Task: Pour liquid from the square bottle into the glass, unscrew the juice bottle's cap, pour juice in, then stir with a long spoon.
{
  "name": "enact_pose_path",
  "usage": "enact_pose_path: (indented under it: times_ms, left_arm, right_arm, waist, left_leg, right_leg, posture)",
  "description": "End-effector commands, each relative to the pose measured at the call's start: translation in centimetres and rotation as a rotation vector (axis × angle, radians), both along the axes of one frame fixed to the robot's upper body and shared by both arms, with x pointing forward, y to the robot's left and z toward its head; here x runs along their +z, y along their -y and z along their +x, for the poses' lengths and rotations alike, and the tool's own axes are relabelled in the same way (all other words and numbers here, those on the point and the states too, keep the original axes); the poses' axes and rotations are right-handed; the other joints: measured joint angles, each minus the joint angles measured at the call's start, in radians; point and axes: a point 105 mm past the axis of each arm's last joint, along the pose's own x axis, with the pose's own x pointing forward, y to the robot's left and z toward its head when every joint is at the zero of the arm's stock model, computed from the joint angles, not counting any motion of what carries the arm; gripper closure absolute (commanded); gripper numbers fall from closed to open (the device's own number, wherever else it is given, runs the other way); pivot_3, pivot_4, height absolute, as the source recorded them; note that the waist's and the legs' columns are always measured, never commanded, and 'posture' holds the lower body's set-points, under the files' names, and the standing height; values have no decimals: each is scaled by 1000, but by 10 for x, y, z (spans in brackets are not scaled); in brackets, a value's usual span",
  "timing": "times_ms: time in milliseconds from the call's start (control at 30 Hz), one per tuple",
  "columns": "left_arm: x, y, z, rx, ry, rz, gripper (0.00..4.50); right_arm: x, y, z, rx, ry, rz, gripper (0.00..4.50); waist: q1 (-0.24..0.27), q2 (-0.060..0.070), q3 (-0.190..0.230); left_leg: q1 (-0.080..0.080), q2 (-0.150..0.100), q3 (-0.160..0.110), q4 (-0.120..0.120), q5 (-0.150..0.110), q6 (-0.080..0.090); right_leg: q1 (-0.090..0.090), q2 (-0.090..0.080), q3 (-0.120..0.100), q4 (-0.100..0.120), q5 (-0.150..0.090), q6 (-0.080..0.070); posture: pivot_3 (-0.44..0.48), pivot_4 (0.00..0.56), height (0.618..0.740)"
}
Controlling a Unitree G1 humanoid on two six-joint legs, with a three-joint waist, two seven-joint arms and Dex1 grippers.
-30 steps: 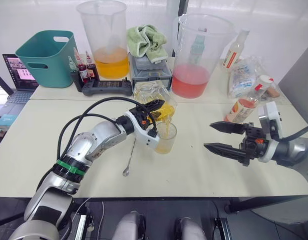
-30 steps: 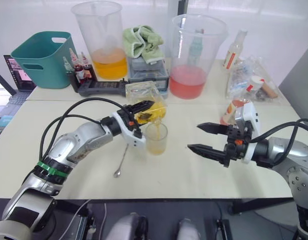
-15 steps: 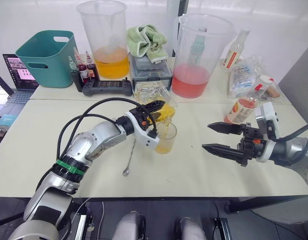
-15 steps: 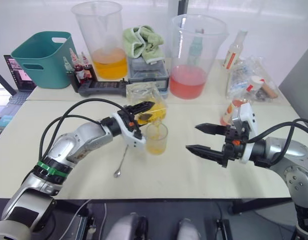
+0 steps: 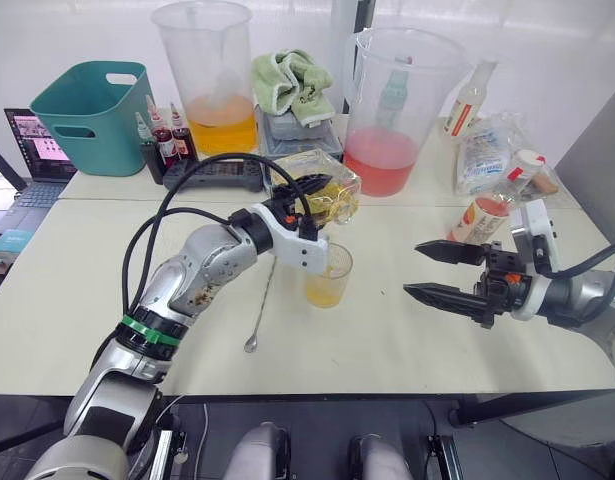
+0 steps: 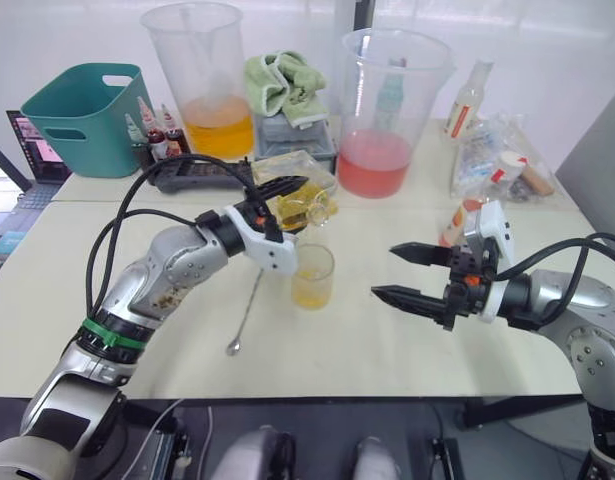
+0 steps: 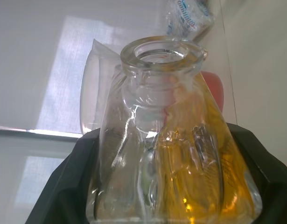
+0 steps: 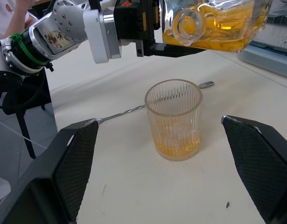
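My left gripper (image 5: 315,203) is shut on the square bottle (image 5: 337,194), which it holds on its side above and just behind the glass (image 5: 330,262). The bottle's open mouth (image 8: 187,23) points toward my right gripper, and yellow liquid (image 7: 199,177) lies along its lower side. More yellow liquid (image 5: 325,292) fills the bottom third of the ribbed glass. My right gripper (image 5: 414,268) hovers open to the right of the glass, apart from it. The long spoon (image 5: 259,310) lies flat on the table left of the glass. The juice bottle (image 5: 487,212), cap (image 5: 528,160) on, leans at the right.
Two big jugs stand at the back, one with orange fluid (image 5: 223,130), one with pink (image 5: 381,165). A teal bin (image 5: 92,115), small dropper bottles (image 5: 162,135), a black controller (image 5: 212,175), a grey box with a green cloth (image 5: 292,80) and plastic bags (image 5: 487,150) line the back.
The left gripper has lifted the square bottle up and back from the glass and levelled it; no stream runs into the glass now. The right gripper has barely moved.
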Motion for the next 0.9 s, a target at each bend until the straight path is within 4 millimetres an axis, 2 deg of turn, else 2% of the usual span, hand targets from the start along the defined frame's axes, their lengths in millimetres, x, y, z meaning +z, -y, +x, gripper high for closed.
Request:
enact_pose_path:
  times_ms: [33,133,233,467,567,700,900]
  left_arm:
    - [61,-9,-10,-18,21,-251,1707]
    - [68,-26,4,43,-129,-477,1707]
    - [72,-44,16,103,-224,-629,1707]
    - [69,-91,38,268,-372,-891,1707]
    - [56,-118,48,362,-456,-1027,1707]
    - [39,-143,57,451,-532,-1129,1707]
    - [23,-151,60,470,-626,-1221,1707]
  right_arm:
    - [9,0,0,12,46,-7,29]
    - [10,-2,2,26,45,-8,29]
    - [11,-3,4,35,47,-8,29]
    - [12,-6,7,58,47,-8,29]
    - [13,-8,8,71,46,-9,29]
    - [14,-11,8,82,47,-9,29]
    - [15,-12,8,87,50,-11,29]
  waist:
    - [-1,0,0]
    - [-4,0,0]
    - [-5,0,0]
    - [-2,-1,0]
    - [-2,-1,1]
    - [-2,-2,1]
    - [0,-6,4]
  left_leg:
    - [0,0,0,0,0,0]
    - [0,0,0,0,0,0]
    - [0,0,0,1,0,0]
    - [0,0,0,1,0,-1]
    - [0,0,-1,1,0,-1]
    - [0,0,-1,1,1,-1]
    - [0,-1,-1,1,1,-1]
  right_leg:
    - [0,0,0,0,0,0]
    - [0,0,0,0,0,0]
    - [0,1,0,0,0,0]
    - [0,1,0,1,0,0]
    - [1,1,0,1,0,0]
    - [1,1,0,2,0,0]
    - [1,1,-1,2,0,0]
  posture:
    - [0,150,739]
    - [0,150,739]
    - [0,150,739]
    - [0,150,739]
    - [0,150,739]
    - [0,150,739]
    - [0,150,739]
